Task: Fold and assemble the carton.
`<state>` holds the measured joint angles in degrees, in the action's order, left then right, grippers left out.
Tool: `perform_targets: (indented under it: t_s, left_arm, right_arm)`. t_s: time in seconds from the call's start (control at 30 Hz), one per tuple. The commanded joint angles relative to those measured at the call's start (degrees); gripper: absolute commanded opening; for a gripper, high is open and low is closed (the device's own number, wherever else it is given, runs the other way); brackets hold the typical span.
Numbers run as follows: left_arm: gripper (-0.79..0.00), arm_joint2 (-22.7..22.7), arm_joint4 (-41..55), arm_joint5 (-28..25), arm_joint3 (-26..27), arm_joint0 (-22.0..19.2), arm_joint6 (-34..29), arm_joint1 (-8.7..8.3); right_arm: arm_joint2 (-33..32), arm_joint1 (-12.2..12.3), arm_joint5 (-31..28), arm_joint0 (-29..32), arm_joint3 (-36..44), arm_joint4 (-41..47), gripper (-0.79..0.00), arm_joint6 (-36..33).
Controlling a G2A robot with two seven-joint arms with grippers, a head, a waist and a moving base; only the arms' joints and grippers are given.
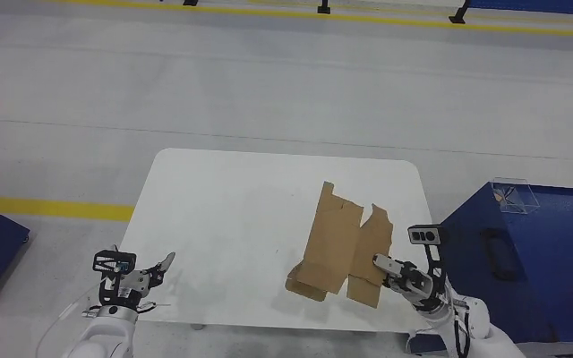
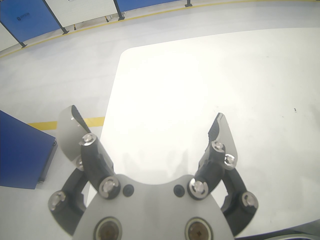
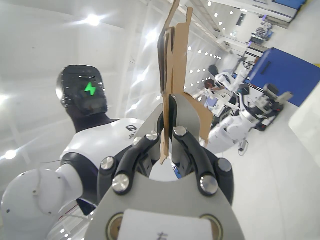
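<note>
A white table [image 1: 233, 224] stands on a pale grey floor [image 1: 269, 80]. Beyond the table, white panels [image 2: 75, 1] carry a small dark logo. The flattened brown carton [image 1: 340, 242] is at the table's near right corner, its edge clamped in the right gripper [image 1: 387, 266]. At the table's near left corner, the left gripper [image 2: 146, 111] has its fingers spread and holds nothing.

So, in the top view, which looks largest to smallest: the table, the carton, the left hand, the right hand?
1. table
2. carton
3. left hand and right hand: they look about alike, so no ranking between them.
</note>
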<state>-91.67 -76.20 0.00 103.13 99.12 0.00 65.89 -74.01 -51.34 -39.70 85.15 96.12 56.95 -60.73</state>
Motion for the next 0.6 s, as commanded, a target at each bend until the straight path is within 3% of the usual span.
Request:
perform_targets:
  t_s: [0.0, 0.43, 0.57]
  left_arm:
    - [0.0, 0.0, 0.0, 0.0, 0.0, 0.0, 0.0, 0.0]
    - [0.0, 0.0, 0.0, 0.0, 0.0, 0.0, 0.0, 0.0]
    - [0.0, -1.81, 15.73, -5.19, 6.58, 0.9, -10.96, 0.17]
  right_arm:
    - [1.08, -0.28, -0.58, -1.43, -2.47, -4.64, -0.785, -0.24]
    - [2.23, -0.68, 0.42, -2.39, -3.49, -5.97, -0.785, 1.39]
    - [2.61, -0.81, 2.49, -2.38, -2.62, -5.69, -0.785, 2.18]
